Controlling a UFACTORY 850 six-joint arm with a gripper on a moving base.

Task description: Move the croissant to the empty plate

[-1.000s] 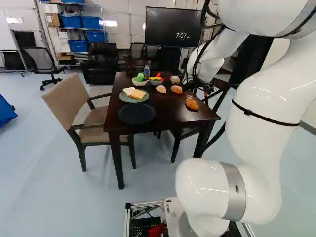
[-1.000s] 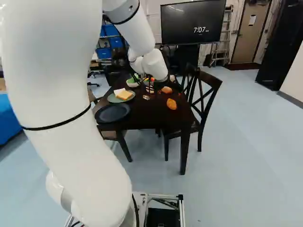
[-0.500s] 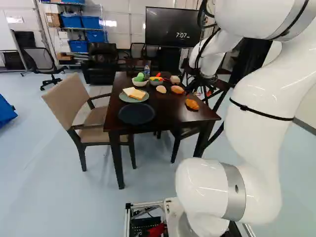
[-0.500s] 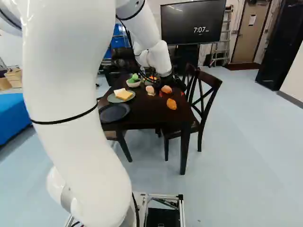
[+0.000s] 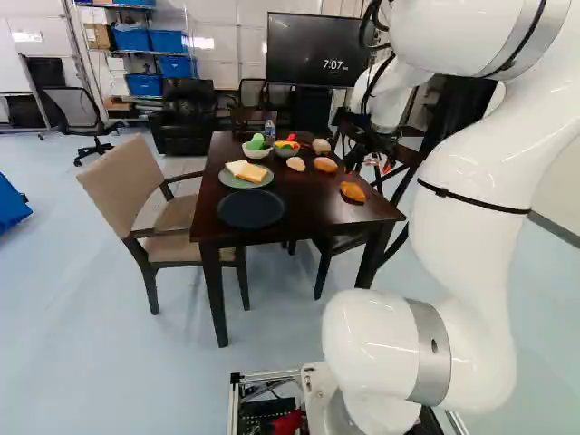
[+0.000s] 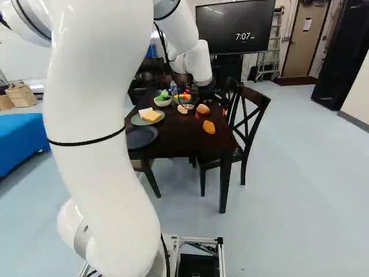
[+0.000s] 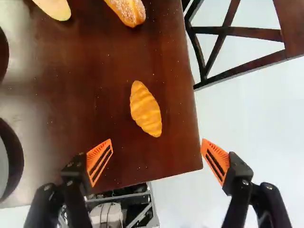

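Gripper (image 5: 377,165) spreading wide above the right of the table, croissant (image 7: 146,109) lying ahead

Nearest, the white arm (image 5: 467,236) is rising from its base and reaching out over the scene. In the wrist view, the two fingers are standing well apart; one orange pad (image 7: 99,160) is hanging over the table (image 5: 308,222), the other past its right edge. The croissant is lying on the bare wood ahead of them and between their lines, near the table's near right corner. Over towards the near left corner, the dark plate (image 5: 251,209) is resting by the near edge, and a beige chair (image 5: 122,181) is standing along the left edge.

Just beyond the dark plate, a green plate (image 5: 228,180) is carrying bread slices (image 5: 247,170). Beyond the croissant, a sugared roll (image 5: 325,164) is lying by the right edge, with a pale roll half (image 5: 295,164) beside it. Farther on, two bowls (image 5: 257,154) of colourful pieces are sitting side by side, and a bottle (image 5: 269,130) is standing near the far edge. Behind everything, a screen (image 5: 317,50) is showing a clock.
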